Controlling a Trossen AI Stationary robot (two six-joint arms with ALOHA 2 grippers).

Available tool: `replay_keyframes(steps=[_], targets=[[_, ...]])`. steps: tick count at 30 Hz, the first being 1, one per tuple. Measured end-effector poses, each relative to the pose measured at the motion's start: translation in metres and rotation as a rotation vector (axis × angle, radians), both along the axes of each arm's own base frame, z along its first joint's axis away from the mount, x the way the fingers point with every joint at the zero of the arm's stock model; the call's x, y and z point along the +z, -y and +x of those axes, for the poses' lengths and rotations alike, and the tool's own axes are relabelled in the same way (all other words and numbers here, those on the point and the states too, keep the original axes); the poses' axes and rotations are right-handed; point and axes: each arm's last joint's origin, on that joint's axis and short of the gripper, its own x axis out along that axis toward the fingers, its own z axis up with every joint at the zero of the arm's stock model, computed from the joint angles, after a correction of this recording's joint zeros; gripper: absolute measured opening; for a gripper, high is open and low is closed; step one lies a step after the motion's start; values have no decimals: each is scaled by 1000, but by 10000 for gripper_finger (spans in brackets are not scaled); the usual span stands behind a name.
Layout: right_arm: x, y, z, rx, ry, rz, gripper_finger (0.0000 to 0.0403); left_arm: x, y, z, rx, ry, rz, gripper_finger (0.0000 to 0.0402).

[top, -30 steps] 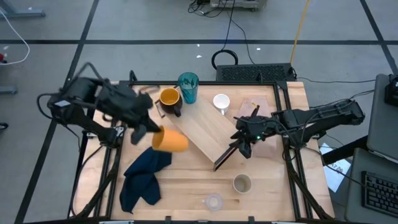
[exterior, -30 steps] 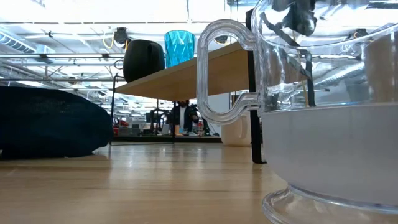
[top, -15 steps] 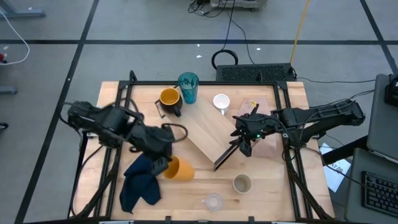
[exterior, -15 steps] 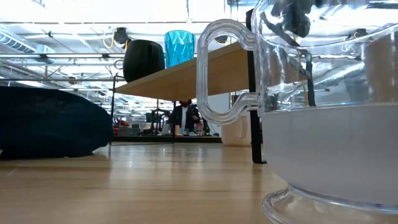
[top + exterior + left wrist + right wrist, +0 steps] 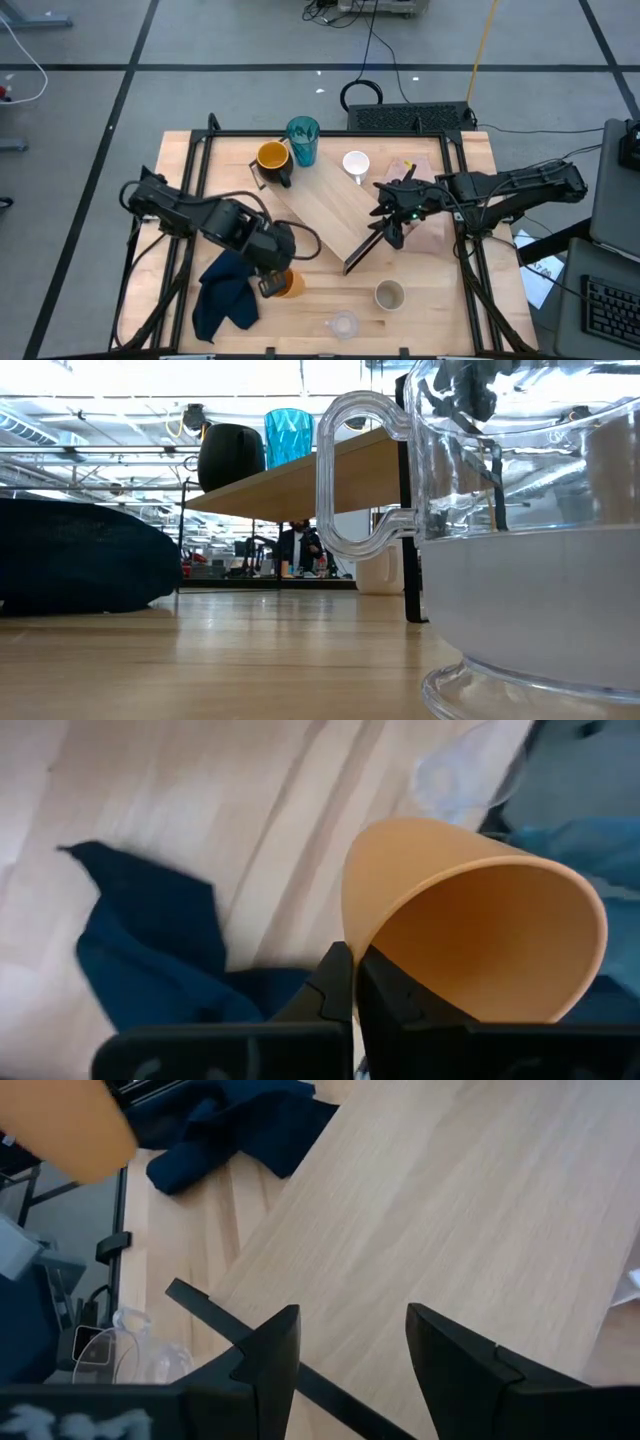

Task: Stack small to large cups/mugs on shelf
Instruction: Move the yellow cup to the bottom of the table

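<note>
The left end effector [image 5: 272,282] pinches the rim of the small orange cup [image 5: 288,283] near the surface's [image 5: 440,310] front edge, beside the dark blue cloth [image 5: 225,290]. The right end effector [image 5: 392,226] hangs half-open over the shelf [image 5: 330,205] — empty. Black mug [image 5: 272,157], teal tumbler [image 5: 303,139] and white mug [image 5: 355,163] stand along the far edge.

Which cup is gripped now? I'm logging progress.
The small orange cup, pinched at its rim by the left gripper beside the dark blue cloth; the others stand free.
</note>
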Motion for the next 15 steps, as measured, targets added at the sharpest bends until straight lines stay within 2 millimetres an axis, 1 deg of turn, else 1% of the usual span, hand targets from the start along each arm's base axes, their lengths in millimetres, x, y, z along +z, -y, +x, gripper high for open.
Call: replay_keyframes(steps=[3, 7, 13, 15], targets=[[0, 0, 0, 2, -1, 2, 173, -11, 0, 7, 1, -56, 29, 0], [0, 0, 0, 2, -3, 3, 173, -30, 3, 23, -37, -104, 57, 0], [0, 0, 0, 6, -3, 3, 173, -58, -2, 47, -98, -171, 46, 0], [0, 0, 0, 6, -4, 4, 173, -64, -4, 52, -111, -183, 49, 0]])
